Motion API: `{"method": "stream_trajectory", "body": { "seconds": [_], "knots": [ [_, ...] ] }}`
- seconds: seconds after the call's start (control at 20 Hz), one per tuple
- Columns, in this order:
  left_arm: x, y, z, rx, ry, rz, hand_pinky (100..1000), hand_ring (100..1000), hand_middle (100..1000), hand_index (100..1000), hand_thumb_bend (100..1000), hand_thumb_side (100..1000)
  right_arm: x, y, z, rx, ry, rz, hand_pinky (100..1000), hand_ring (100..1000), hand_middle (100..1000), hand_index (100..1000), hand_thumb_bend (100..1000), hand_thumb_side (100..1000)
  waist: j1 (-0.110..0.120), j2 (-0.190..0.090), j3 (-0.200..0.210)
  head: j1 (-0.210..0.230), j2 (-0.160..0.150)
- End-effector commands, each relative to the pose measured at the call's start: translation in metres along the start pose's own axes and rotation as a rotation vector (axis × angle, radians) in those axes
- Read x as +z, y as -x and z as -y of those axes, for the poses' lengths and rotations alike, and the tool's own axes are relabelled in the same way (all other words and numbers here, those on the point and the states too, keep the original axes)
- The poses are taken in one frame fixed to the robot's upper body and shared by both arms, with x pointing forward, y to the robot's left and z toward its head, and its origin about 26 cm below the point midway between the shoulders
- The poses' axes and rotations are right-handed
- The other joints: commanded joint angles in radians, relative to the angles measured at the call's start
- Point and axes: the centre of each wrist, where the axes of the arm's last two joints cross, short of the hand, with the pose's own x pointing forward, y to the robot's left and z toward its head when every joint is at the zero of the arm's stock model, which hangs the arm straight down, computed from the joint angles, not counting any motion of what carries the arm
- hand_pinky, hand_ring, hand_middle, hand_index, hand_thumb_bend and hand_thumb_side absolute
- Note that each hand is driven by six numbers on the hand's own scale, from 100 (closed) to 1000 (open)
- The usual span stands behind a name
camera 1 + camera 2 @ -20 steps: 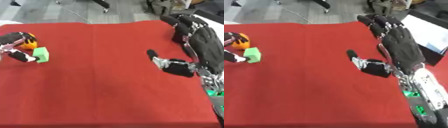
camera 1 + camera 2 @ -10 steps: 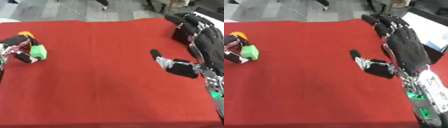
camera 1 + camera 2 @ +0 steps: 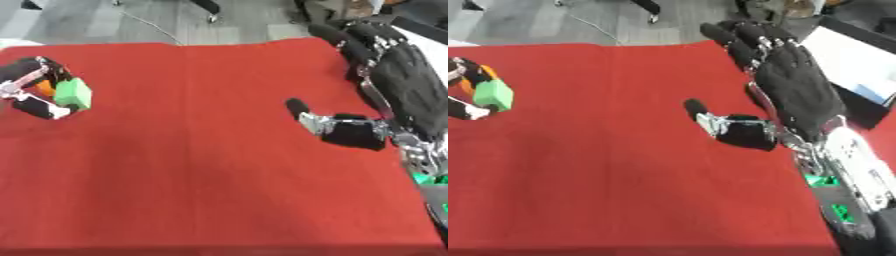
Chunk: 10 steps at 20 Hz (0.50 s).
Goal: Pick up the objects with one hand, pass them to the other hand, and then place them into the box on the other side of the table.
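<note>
Cloth: red, covers the table from the near edge to the far edge; its near half is bare.
Right arm: enters from the near right; silver forearm with green lights.
Right hand: right of centre, held open over the cloth, fingers straight and pointing far, thumb stretched out to the left; it holds nothing.
Left hand: at the left edge, over the far part of the cloth; fingers and thumb curled round the block.
Block: green cube, pinched on the hand's right side; it is clear of the cloth.
Orange thing: small, round, just behind the block and inside the curl of the left hand; whether it is also gripped cannot be told.
Box: black, at the far right behind the right hand, with white and blue inside.
Step in hand (judged): carry the block toward the middle for the pass; the hands are well apart.
Doing it well (judged): hold the block by one end so a free face points right; bring it in between the right thumb and fingers; let the left hand release only once the right has closed.
Risk (judged): the orange thing may be dragged along or knocked.
</note>
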Motion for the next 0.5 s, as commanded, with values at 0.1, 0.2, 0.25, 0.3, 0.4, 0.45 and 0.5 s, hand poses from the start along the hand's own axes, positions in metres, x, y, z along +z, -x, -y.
{"method": "stream_trajectory", "body": {
  "seconds": [0.1,0.2,0.25,0.3,0.4,0.45,0.5],
  "knots": [
    [-0.008,-0.033,-0.031,0.162,-0.015,0.281,717,509,470,591,100,408,-0.013,-0.005,0.013,0.025,-0.054,0.134,817,834,815,940,397,470,0.007,-0.023,0.019,-0.029,-0.003],
    [-0.022,-0.063,-0.03,0.301,0.07,0.419,719,510,472,591,100,476,-0.02,-0.01,0.017,0.033,-0.07,0.194,845,851,841,953,423,480,0.008,-0.026,0.03,-0.035,-0.003],
    [-0.028,-0.078,-0.032,0.363,0.12,0.477,719,513,475,594,100,493,-0.024,-0.012,0.018,0.04,-0.074,0.218,854,857,849,957,422,480,0.008,-0.027,0.034,-0.036,-0.003],
    [-0.036,-0.095,-0.032,0.418,0.173,0.539,720,514,476,595,100,513,-0.027,-0.015,0.02,0.047,-0.074,0.244,864,866,860,960,425,482,0.008,-0.029,0.039,-0.038,-0.003],
    [-0.048,-0.125,-0.034,0.51,0.272,0.637,721,517,479,597,100,541,-0.034,-0.02,0.022,0.057,-0.07,0.287,881,872,870,963,427,478,0.007,-0.03,0.046,-0.042,-0.003],
    [-0.053,-0.137,-0.035,0.545,0.312,0.669,721,517,478,597,100,548,-0.037,-0.023,0.022,0.061,-0.07,0.307,888,874,872,963,427,474,0.007,-0.031,0.049,-0.045,-0.003],
    [-0.057,-0.147,-0.035,0.57,0.348,0.694,721,516,478,596,100,550,-0.039,-0.026,0.023,0.063,-0.071,0.33,894,876,875,963,426,471,0.006,-0.031,0.052,-0.047,-0.003]
  ]
}}
